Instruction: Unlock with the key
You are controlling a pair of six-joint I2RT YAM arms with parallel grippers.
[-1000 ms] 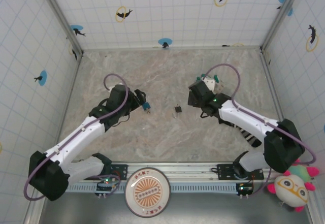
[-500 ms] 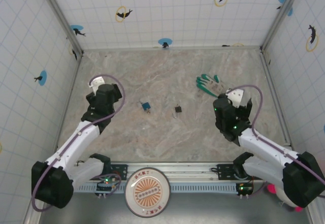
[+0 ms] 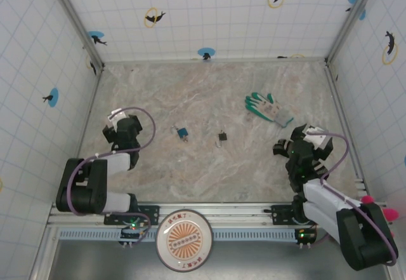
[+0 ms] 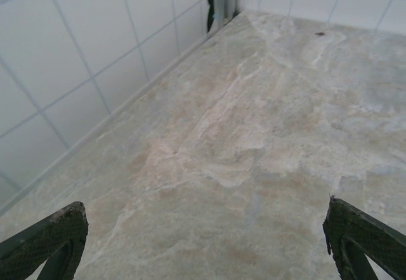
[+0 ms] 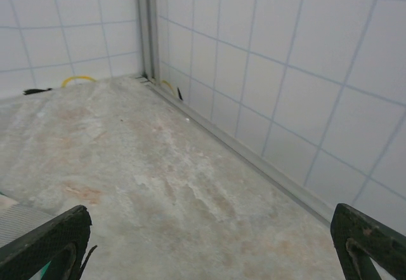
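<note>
Between the two grippers, out on the middle of the desk, lies the key. It is so small in the overhead view that it reads only as a faint pale sliver just beside the small dark block, on that block's near side. Its shape and which way it points cannot be made out. It is well apart from both grippers, off to the right of the left gripper and to the left of the right gripper.

A small teal-blue block sits closer to the left gripper, also untouched.

From above, each gripper's fingers are largely hidden under its own wrist and cable. The wrist cameras show more. The left gripper has its fingers spread wide, cut off at the bottom corners, with only bare desk between them. The right gripper is likewise spread wide and holds nothing.

Beyond the right gripper and to its left lies the green-and-white glove. In the right wrist view only its ribbed cuff peeks in at the lower left edge, partly behind a finger.
</note>
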